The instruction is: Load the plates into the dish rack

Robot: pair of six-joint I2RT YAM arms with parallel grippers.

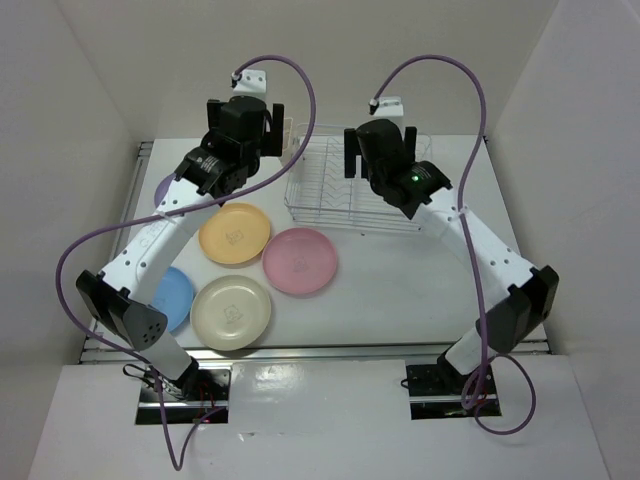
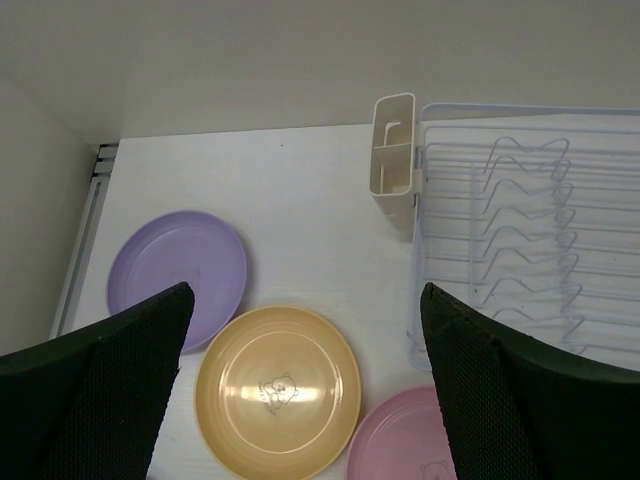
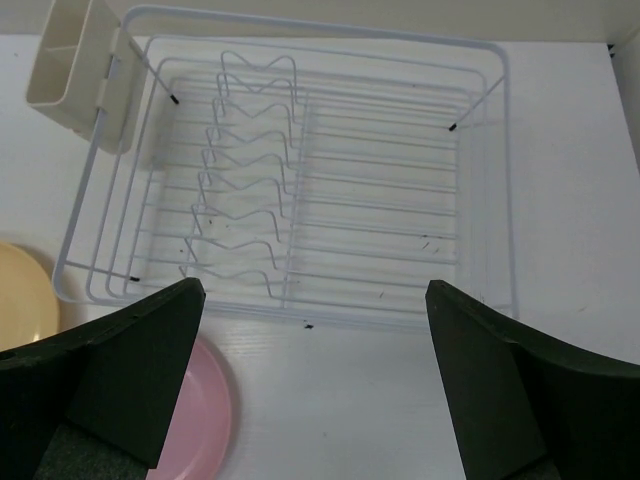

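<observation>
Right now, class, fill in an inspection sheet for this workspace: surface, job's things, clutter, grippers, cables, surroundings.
Surface: white table, in use.
Job's things: dish rack empty; purple plate, yellow plate, pink plate, cream plate and blue plate lie flat on the table.
Clutter: nothing seen.
Grippers: left gripper open, empty; right gripper open, empty, above the rack.
Cables: purple cable loops over each arm.
Surroundings: white walls on three sides.

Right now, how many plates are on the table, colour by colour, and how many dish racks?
purple round plastic plate: 1
yellow-orange round plastic plate: 1
pink round plastic plate: 1
cream round plastic plate: 1
light blue round plastic plate: 1
white wire dish rack: 1
Total: 6 (5 plates, 1 rack)
</observation>
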